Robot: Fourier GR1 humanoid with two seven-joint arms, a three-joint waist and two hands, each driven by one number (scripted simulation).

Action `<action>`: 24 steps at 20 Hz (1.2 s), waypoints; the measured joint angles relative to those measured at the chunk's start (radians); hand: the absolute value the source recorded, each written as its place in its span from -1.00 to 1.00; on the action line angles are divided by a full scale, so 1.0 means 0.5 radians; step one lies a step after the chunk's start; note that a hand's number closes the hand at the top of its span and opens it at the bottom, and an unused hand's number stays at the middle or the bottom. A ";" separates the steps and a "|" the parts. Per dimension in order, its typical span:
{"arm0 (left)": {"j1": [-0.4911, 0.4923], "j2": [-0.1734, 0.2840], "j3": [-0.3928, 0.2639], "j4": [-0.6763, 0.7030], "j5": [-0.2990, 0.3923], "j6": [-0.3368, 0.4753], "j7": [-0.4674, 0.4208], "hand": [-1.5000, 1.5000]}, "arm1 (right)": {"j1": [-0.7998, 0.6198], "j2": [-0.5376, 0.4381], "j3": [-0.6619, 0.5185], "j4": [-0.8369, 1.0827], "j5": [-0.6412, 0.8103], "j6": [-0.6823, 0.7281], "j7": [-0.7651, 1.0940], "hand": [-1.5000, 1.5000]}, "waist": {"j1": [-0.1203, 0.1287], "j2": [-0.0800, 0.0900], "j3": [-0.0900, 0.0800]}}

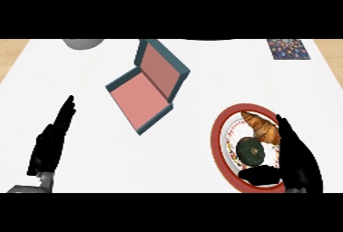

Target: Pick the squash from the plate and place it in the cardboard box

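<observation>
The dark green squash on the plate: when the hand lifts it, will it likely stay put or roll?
The squash looks round and squat, so it may roll if nudged sideways. It probably stays rigid when lifted. The croissant beside it and the plate rim may limit rolling. The right hand is open beside it.

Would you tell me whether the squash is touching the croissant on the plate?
Cannot tell: in the head view the squash sits just below-left of the croissant; no plain gap or contact shows.

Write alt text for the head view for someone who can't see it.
The robot's right hand reaches over a red-rimmed plate holding a dark green squash and a croissant, thumb below the squash, not yet gripping it. An open teal box with a pink inside lies to the upper left, and the left hand rests open at the left edge.
</observation>
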 measured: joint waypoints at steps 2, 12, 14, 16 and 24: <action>-0.008 -0.010 0.007 0.016 0.001 -0.015 -0.009 0.00 | -0.013 0.044 -0.012 0.028 0.030 0.038 0.019 -1.00 | -0.004 0.000 0.001; 0.049 -0.037 0.045 -0.024 -0.051 -0.040 -0.022 0.00 | 0.057 0.229 -0.056 0.095 0.169 0.154 0.002 -1.00 | -0.008 -0.001 0.004; 0.055 -0.052 0.047 -0.046 -0.070 -0.040 -0.009 0.00 | 0.075 0.259 -0.081 0.118 0.199 0.164 -0.031 -1.00 | -0.009 -0.001 0.004; 0.056 -0.056 0.069 -0.039 -0.067 -0.060 -0.017 0.00 | 0.078 0.297 -0.097 0.099 0.222 0.193 -0.036 -1.00 | -0.011 -0.001 0.004; 0.022 -0.101 0.118 -0.011 -0.104 -0.103 0.003 0.00 | 0.090 0.453 -0.175 0.223 0.364 0.217 -0.130 -1.00 | -0.012 -0.001 0.004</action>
